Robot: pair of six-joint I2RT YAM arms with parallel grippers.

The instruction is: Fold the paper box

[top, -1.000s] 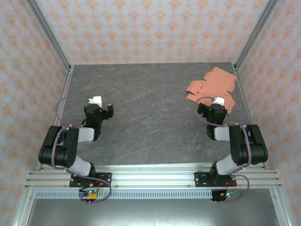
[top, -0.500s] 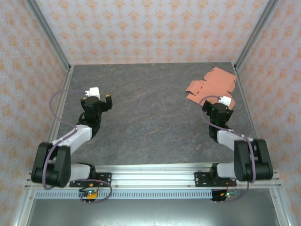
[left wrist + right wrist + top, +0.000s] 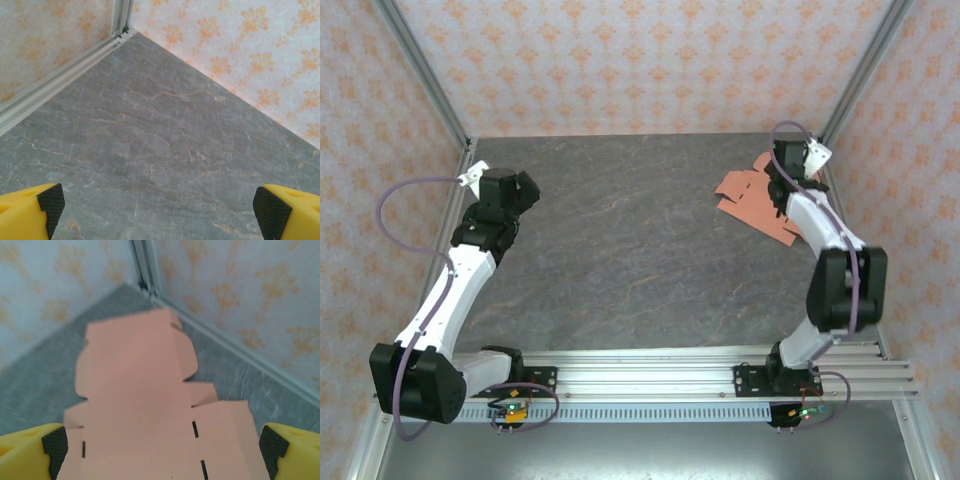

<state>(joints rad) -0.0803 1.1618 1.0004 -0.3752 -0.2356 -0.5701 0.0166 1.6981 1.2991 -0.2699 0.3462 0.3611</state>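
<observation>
The paper box [image 3: 748,196] is a flat salmon-orange die-cut sheet with tabbed flaps, lying at the far right of the grey table. My right gripper [image 3: 788,163] hovers over it, open, with nothing between its fingers. In the right wrist view the paper box [image 3: 145,390] spreads out flat below and ahead of the right gripper [image 3: 163,447], and both black pads [image 3: 54,444] stand wide apart. My left gripper [image 3: 513,187] is at the far left, well away from the sheet. In the left wrist view the left gripper [image 3: 162,205] is open over bare table.
Patterned walls with aluminium posts [image 3: 845,95] enclose the table on the left, back and right. The sheet lies close to the right wall and the back right corner [image 3: 145,287]. The left gripper faces the back left corner [image 3: 122,32].
Both arms have lifted their grippers higher above the table. The right gripper moved far and now hovers over the sheet. The left gripper moved mainly up.
</observation>
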